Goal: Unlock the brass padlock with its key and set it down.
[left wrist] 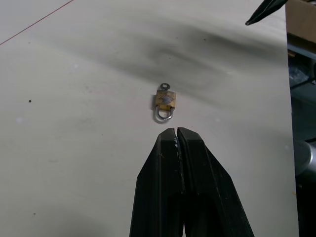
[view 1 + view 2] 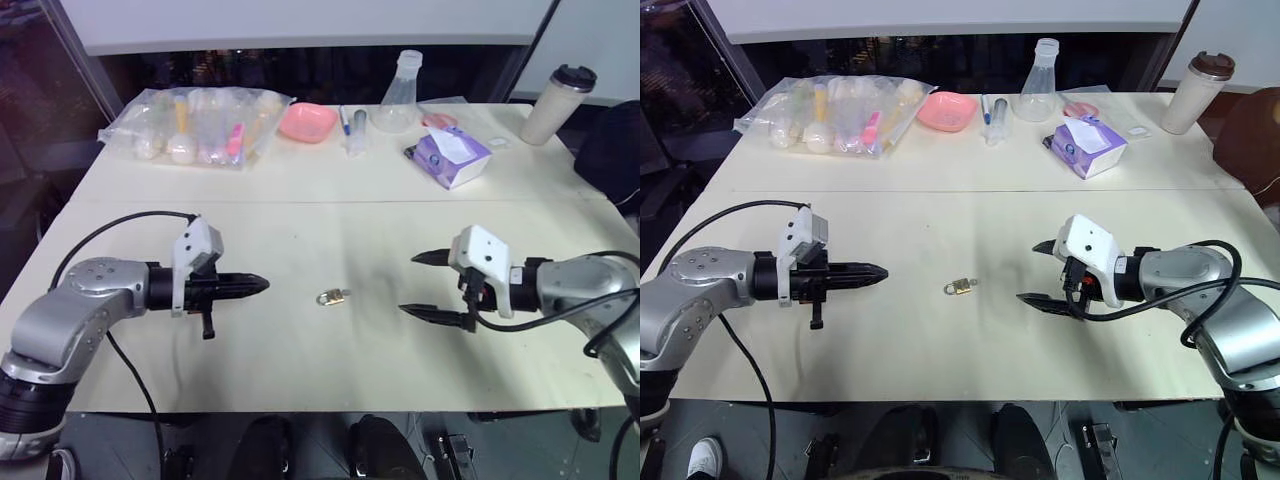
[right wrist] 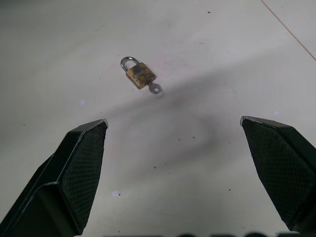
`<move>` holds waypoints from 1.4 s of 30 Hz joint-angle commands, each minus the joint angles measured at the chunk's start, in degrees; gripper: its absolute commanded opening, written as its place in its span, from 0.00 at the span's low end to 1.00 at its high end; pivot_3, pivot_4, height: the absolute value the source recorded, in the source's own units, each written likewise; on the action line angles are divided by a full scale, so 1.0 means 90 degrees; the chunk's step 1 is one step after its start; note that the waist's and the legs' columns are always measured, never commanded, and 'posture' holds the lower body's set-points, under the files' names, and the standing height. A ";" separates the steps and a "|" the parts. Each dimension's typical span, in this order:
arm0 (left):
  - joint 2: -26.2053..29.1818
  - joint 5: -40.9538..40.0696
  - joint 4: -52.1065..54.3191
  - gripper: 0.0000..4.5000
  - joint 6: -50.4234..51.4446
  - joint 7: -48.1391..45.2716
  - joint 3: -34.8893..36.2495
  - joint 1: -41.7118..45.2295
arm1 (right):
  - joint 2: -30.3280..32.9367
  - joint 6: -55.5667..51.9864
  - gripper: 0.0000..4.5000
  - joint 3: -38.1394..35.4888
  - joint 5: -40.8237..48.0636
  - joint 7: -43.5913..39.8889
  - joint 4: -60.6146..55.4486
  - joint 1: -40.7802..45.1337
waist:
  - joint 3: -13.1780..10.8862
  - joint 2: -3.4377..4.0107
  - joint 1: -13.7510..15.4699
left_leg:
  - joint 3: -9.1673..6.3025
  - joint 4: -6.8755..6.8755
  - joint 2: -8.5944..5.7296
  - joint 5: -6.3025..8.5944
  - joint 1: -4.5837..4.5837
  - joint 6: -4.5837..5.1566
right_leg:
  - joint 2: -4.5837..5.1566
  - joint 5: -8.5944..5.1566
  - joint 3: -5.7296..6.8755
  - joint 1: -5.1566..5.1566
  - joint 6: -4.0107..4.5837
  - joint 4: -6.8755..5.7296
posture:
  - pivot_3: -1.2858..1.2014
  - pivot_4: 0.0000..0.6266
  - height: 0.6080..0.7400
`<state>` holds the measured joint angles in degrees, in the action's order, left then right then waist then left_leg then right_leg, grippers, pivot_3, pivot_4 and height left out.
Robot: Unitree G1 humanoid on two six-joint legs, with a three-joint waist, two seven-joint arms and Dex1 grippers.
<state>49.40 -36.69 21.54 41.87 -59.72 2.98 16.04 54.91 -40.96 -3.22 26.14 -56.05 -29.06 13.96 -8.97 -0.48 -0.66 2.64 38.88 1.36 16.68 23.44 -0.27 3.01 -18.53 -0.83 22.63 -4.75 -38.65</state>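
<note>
Left jaws: the left gripper [image 2: 258, 285] is keeping its two black fingers pressed together to a point, gripping nothing; in its wrist view the closed tip is aiming at the shackle end of the padlock, short of touching it.
Right jaws: the right gripper [image 2: 424, 285] is holding its fingers spread wide and empty, one finger above the other, pointing toward the padlock from the opposite side.
Brass padlock: the brass padlock [image 2: 333, 296] is lying flat on the table [image 2: 300, 230], between the two grippers, apart from both; the left tip is sitting somewhat nearer to it than the right.
Key: the key [image 3: 154, 89] is sticking out of the padlock body at the end opposite the shackle, its small ring head showing.
Shackle: it is looking seated in the body in both wrist views, so the lock is judged to be shut.
Progress: nothing of the task is showing as done; neither arm is holding the padlock or the key.
Remaining: gripping the body, turning the key, springing the shackle and laying the padlock back down are all left.
Beyond the padlock: a plastic bag of items [image 2: 195, 125], a pink dish [image 2: 307, 121], a clear flask [image 2: 397, 95], a purple tissue pack [image 2: 452, 155] and a lidded cup [image 2: 556, 103] are standing along the far side of the table, well apart from the lock.
</note>
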 commanded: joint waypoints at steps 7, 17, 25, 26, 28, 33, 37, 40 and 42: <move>0.0134 0.0166 -0.0005 0.00 -0.0266 -0.0045 0.0116 0.0082 | 0.0040 -0.0051 1.00 -0.0129 0.0101 0.0146 -0.0268 -0.0052 | -0.0001 -0.0001 -0.0001 | 0.0000 0.0000 0.0000 0.0000 0.0000 0.0000 | 0.0000 0.0000 0.0000 0.0000 0.0000 0.0000 | 0.52 0.24 0.81; 0.0115 0.0323 -0.0145 0.00 -0.0461 -0.0158 0.0030 0.0136 | -0.0004 -0.0087 1.00 -0.0137 0.0098 0.0304 -0.0365 -0.0112 | -0.0001 -0.0001 -0.0001 | 0.0000 0.0000 0.0000 0.0000 0.0000 0.0000 | -0.0003 0.0000 0.0000 0.0000 0.0000 0.0000 | 0.52 0.24 0.81; 0.0009 0.0751 -0.0472 0.00 -0.0973 -0.0252 -0.0208 0.0176 | -0.0028 -0.0112 1.00 -0.0079 0.0121 0.0398 -0.0424 -0.0017 | -0.0001 -0.0001 -0.0001 | 0.0000 0.0001 0.0000 0.0000 0.0000 0.0000 | -0.0005 0.0000 0.0001 0.0000 -0.0001 0.0000 | 0.52 0.24 0.81; -0.0014 0.0904 -0.0567 0.00 -0.1149 -0.0247 -0.0294 0.0216 | -0.0040 -0.0104 1.00 -0.0059 0.0115 0.0416 -0.0422 0.0006 | -0.0001 -0.0001 -0.0001 | 0.0000 0.0000 0.0000 0.0000 0.0000 0.0000 | -0.0005 0.0000 0.0001 0.0000 -0.0001 0.0000 | 0.52 0.24 0.81; -0.0191 0.1156 -0.0839 0.00 -0.1412 -0.0238 -0.0554 0.0419 | -0.0063 -0.0074 1.00 -0.0018 0.0093 0.0454 -0.0413 0.0038 | -0.0001 -0.0001 0.0013 | 0.0000 0.0001 0.0000 0.0000 -0.0001 0.0000 | -0.0006 0.0000 0.0000 -0.0001 -0.0001 -0.0001 | 0.52 0.24 0.81; -0.0779 0.1819 -0.1761 0.19 -0.1912 -0.0253 -0.1238 0.1082 | -0.0106 0.0002 1.00 0.0133 0.0015 0.0503 -0.0314 0.0166 | -0.0007 -0.0011 0.0038 | 0.0000 0.0015 -0.0006 0.0004 0.0001 0.0008 | -0.0008 0.0001 0.0000 -0.0008 -0.0002 0.0000 | 0.52 0.24 0.81; -0.1361 0.2193 -0.2415 0.58 -0.2361 -0.0532 -0.1873 0.1520 | -0.0072 0.0046 1.00 0.0060 -0.0060 0.0585 -0.0358 0.0104 | -0.0009 -0.0015 0.0016 | 0.0001 0.0016 -0.0005 0.0005 0.0005 0.0011 | -0.0014 0.0001 -0.0001 -0.0002 -0.0003 -0.0002 | 0.52 0.24 0.81; -0.1666 0.2451 -0.2661 0.90 -0.2692 -0.0519 -0.2050 0.1639 | -0.0071 -0.0015 1.00 -0.0036 -0.0020 0.0691 -0.0504 -0.0032 | -0.0011 -0.0018 0.0016 | 0.0001 0.0020 -0.0005 0.0005 0.0005 0.0011 | -0.0016 0.0002 -0.0002 -0.0003 -0.0005 -0.0002 | 0.52 0.24 0.81; -0.1800 0.2539 -0.2766 1.00 -0.2769 -0.0508 -0.2099 0.1672 | -0.0068 -0.0042 1.00 -0.0046 -0.0021 0.0764 -0.0576 -0.0097 | -0.0011 -0.0018 0.0007 | 0.0000 0.0020 -0.0003 0.0006 0.0006 0.0013 | -0.0016 0.0002 -0.0002 -0.0003 -0.0005 -0.0002 | 0.52 0.24 0.81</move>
<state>33.51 -14.60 -3.55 18.50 -64.18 -16.07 29.88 54.12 -41.51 -1.42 25.86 -49.81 -31.91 13.22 -9.07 -0.64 -0.59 2.64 39.06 1.34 16.74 23.49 -0.16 2.86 -18.51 -0.85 22.61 -4.79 -38.69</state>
